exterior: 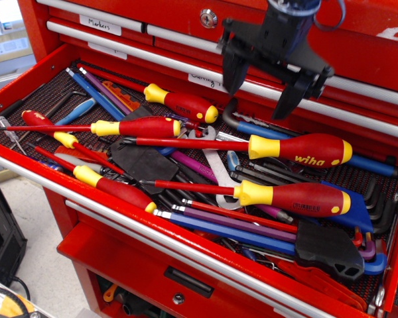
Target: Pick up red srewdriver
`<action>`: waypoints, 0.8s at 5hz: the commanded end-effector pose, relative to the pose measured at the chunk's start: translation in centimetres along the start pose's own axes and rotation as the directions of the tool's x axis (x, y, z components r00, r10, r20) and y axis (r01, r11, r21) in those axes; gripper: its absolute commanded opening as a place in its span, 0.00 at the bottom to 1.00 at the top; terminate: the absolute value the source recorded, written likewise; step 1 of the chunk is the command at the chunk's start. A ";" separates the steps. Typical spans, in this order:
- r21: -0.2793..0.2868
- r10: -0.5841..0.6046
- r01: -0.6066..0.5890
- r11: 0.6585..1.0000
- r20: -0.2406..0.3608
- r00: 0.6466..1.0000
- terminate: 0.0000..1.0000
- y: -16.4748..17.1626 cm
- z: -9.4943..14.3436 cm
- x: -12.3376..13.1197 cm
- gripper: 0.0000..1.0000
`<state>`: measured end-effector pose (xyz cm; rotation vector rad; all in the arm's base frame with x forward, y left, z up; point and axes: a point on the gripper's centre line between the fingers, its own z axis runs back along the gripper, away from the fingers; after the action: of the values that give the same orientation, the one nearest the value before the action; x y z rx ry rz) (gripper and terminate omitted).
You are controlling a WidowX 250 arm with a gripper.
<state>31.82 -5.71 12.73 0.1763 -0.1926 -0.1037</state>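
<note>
We see the red srewdriver [278,148] lying across the jumble of tools in the open drawer [26,79], its handle to the right, just behind a similar large screwdriver [278,197]. Above its handle hangs the gripper [258,103], jaws spread and empty.

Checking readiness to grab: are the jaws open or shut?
Open. The gripper hangs above the drawer with its two jaws spread wide apart, nothing between them, above and left of the wiha screwdriver.
</note>
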 end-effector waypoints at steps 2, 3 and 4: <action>0.057 -0.420 0.416 0.908 0.153 0.895 0.00 -0.8 -1.1 3.0 1.00; 0.010 -0.468 0.473 0.881 0.166 0.868 0.00 -1.1 -3.0 3.7 1.00; -0.010 -0.467 0.476 0.879 0.183 0.865 0.00 -2.2 -4.8 3.2 1.00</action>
<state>35.40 -7.36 6.58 0.1492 -0.2878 -0.6146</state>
